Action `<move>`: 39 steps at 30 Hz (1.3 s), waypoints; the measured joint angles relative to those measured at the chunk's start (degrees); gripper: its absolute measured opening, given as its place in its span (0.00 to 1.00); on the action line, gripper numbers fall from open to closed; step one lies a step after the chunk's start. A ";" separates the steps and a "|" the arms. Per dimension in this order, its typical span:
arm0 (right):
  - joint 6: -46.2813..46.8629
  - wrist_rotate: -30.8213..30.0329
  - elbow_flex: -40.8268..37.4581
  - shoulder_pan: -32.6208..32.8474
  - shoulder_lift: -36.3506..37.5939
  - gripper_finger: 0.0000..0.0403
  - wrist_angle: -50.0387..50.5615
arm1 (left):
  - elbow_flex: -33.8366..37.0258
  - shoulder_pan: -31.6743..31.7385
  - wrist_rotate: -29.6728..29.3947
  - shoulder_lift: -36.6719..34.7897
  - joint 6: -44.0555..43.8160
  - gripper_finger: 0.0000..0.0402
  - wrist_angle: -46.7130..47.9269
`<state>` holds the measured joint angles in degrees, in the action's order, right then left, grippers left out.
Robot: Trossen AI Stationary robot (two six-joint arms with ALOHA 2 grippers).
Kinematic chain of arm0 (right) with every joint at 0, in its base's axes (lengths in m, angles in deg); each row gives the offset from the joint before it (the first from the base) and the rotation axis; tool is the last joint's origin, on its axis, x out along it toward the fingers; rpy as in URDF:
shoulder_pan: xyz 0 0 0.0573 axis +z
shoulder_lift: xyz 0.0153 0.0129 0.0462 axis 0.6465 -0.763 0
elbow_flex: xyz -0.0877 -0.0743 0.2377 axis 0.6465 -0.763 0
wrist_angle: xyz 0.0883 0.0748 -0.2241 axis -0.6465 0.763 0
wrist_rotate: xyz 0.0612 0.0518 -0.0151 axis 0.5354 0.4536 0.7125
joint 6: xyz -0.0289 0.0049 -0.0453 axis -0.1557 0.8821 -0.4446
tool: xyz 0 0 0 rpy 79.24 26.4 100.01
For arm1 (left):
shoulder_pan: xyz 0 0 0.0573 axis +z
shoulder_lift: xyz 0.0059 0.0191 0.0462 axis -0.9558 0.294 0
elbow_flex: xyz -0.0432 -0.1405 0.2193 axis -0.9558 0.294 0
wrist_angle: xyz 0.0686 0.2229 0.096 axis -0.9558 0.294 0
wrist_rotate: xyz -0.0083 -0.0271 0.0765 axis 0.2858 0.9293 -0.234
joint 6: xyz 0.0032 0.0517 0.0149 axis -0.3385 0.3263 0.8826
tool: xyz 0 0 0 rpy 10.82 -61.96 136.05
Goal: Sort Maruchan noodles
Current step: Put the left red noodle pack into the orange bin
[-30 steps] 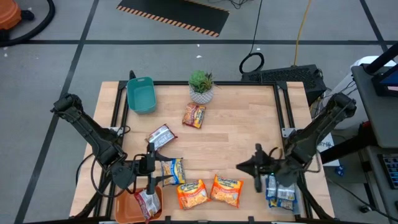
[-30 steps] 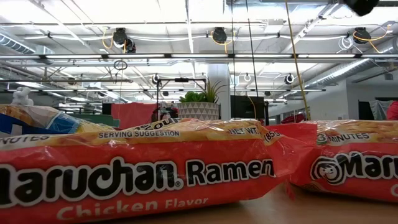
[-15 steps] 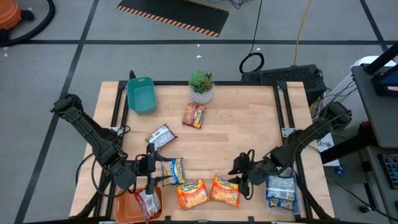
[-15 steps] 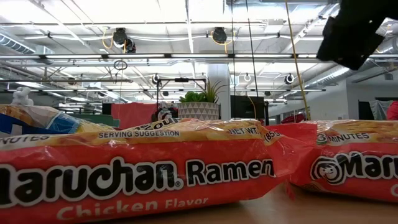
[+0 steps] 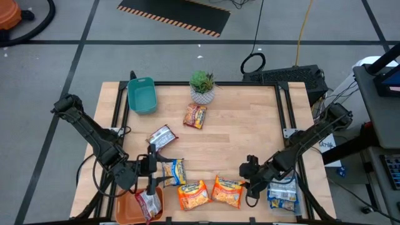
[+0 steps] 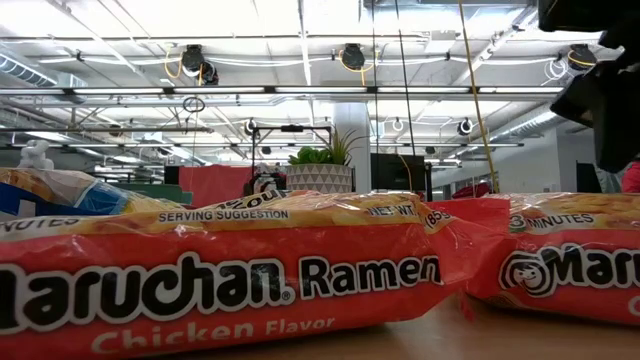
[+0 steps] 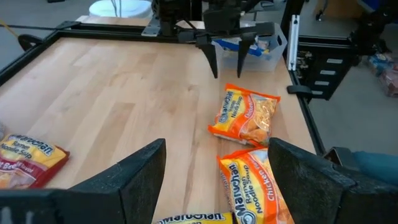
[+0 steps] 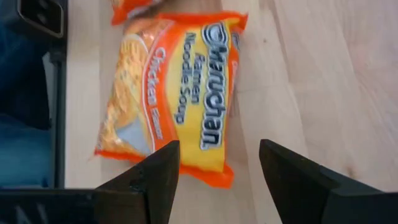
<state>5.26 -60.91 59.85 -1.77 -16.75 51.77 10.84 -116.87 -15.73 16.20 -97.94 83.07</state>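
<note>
The right gripper (image 5: 249, 182), fingers spread and empty, hovers just beside an orange crinkly plastic noodle packet (image 5: 228, 190) at the wooden worktop's (image 5: 244, 125) near edge, apparently lining up a pick. Next it likely needs to descend and straddle the wrapper. The left gripper (image 5: 152, 169), also spread, waits near the orange bin (image 5: 128, 209). Wrappers read "Maruchan Ramen Noodle Soup, Chicken Flavor".
</note>
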 joint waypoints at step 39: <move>-4.52 -12.45 -0.02 1.31 0.00 0.53 -5.55 | 0.00 -24.47 20.19 11.14 -51.40 0.71 26.90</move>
<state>0.74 -73.36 59.83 -0.46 -16.75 46.22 10.84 -141.34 4.47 27.34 -149.33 109.98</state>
